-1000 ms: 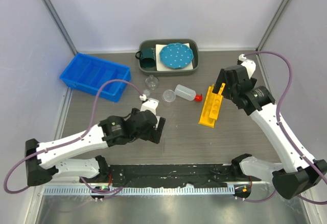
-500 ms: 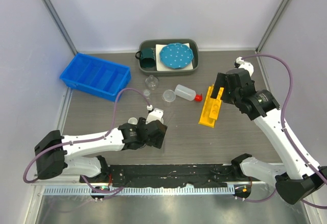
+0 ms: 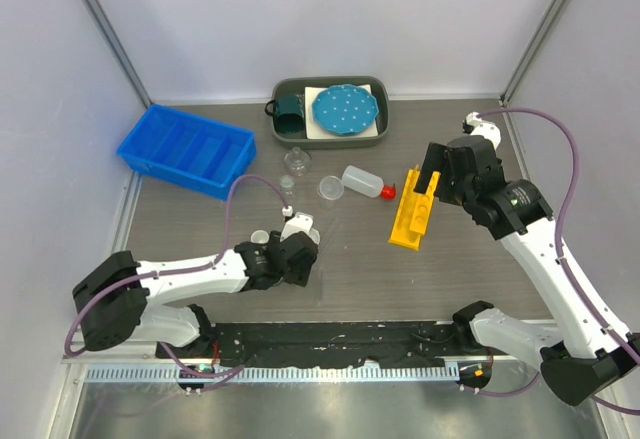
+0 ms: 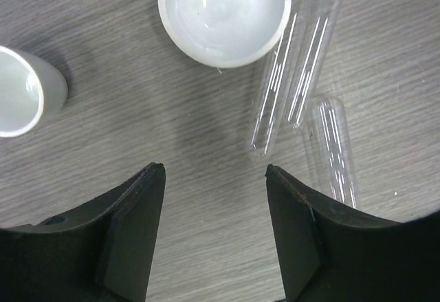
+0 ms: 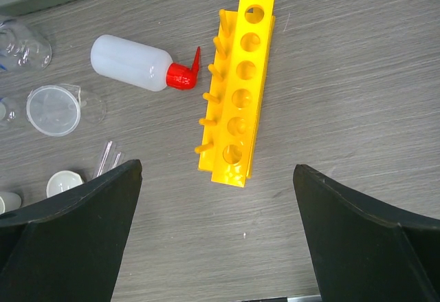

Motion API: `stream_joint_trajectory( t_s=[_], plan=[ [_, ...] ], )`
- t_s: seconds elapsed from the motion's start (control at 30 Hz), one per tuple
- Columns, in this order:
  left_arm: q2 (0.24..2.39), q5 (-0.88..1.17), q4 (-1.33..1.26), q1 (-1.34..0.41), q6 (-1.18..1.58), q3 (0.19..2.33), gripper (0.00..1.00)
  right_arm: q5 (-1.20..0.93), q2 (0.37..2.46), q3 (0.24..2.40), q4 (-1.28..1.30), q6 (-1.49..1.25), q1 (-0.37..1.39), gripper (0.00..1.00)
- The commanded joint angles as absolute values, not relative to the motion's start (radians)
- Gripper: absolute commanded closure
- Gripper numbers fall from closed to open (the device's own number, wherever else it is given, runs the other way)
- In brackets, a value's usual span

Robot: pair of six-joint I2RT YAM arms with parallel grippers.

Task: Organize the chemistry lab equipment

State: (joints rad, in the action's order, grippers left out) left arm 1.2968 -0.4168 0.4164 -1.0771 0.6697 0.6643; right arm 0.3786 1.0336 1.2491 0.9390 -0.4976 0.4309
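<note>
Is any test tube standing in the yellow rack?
No, every hole of the yellow rack is empty in the right wrist view.

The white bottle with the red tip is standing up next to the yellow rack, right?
Not quite. The bottle is lying on its side, not standing up. It is next to the yellow rack, just as you said. The right wrist view shows it.

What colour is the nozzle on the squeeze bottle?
Red nozzle on the white squeeze bottle; clearest in the right wrist view.
</note>
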Motion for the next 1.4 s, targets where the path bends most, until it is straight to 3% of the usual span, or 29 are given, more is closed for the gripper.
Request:
stream_joint_trajectory(
  t_s=[0.0, 0.67, 1.37],
  plan=[
    [1.322, -0.394, 0.331, -1.055, 0.617, 0.670, 0.36, 0.367, 1.015, 1.256, 0.902, -0.479, 0.437, 0.03],
    [1.460, -0.305, 0.242, -1.051, 0.520, 0.692, 0.40, 0.368, 1.003, 1.235, 0.893, -0.476, 0.436, 0.02],
    [1.503, -0.291, 0.242, -1.040, 0.508, 0.699, 0.74, 0.370, 0.985, 1.206, 0.885, -0.474, 0.437, 0.02]
  ],
)
